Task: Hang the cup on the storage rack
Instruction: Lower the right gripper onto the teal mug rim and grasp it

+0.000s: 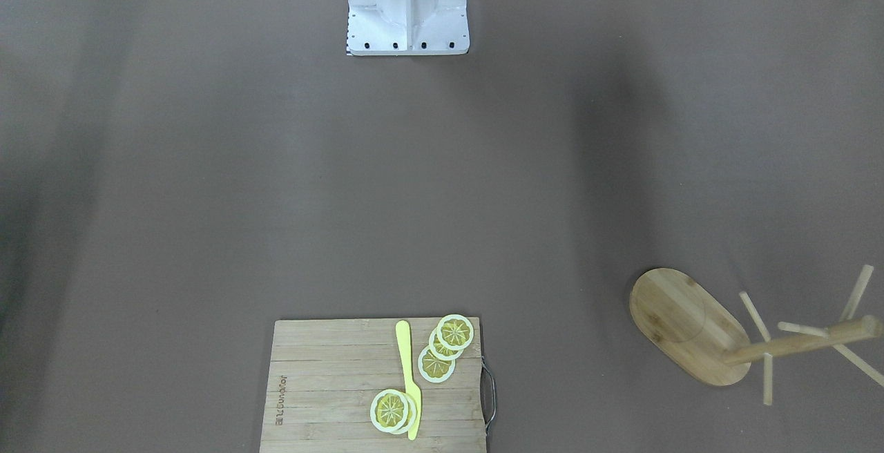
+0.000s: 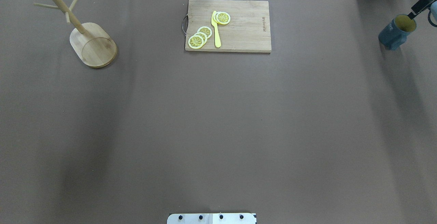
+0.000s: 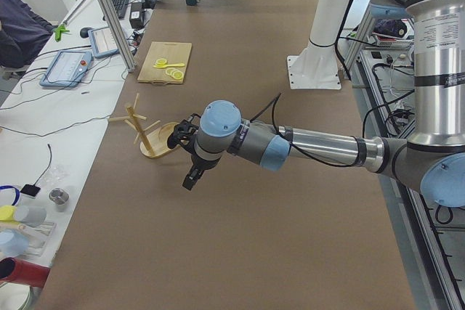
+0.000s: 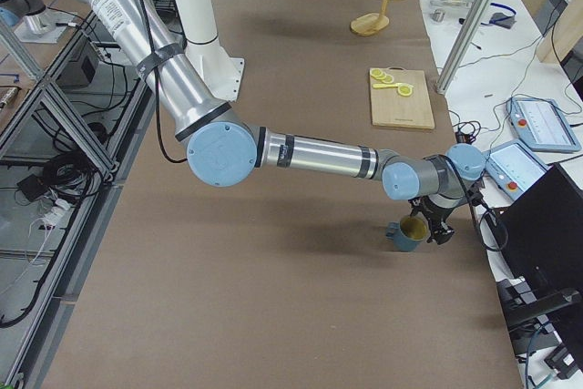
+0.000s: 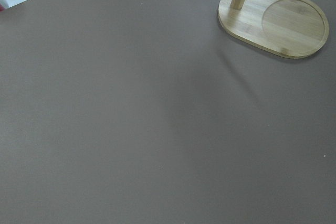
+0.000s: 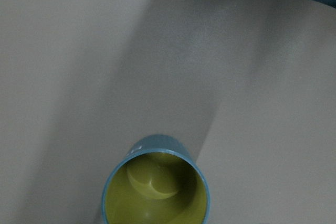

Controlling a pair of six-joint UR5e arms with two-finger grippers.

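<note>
**Two marks in view, neither fully legible**

A dark brand mark is burned along one short edge of the wooden cutting board (letters too small to read). White lettering on the cup shows only in part, possibly ending "ME".

Brown-covered desk. On it: storage rack, upright, far left corner; wooden cutting board, far middle edge; white robot pedestal, near middle edge; cup, far right, surface contact unclear.
</note>
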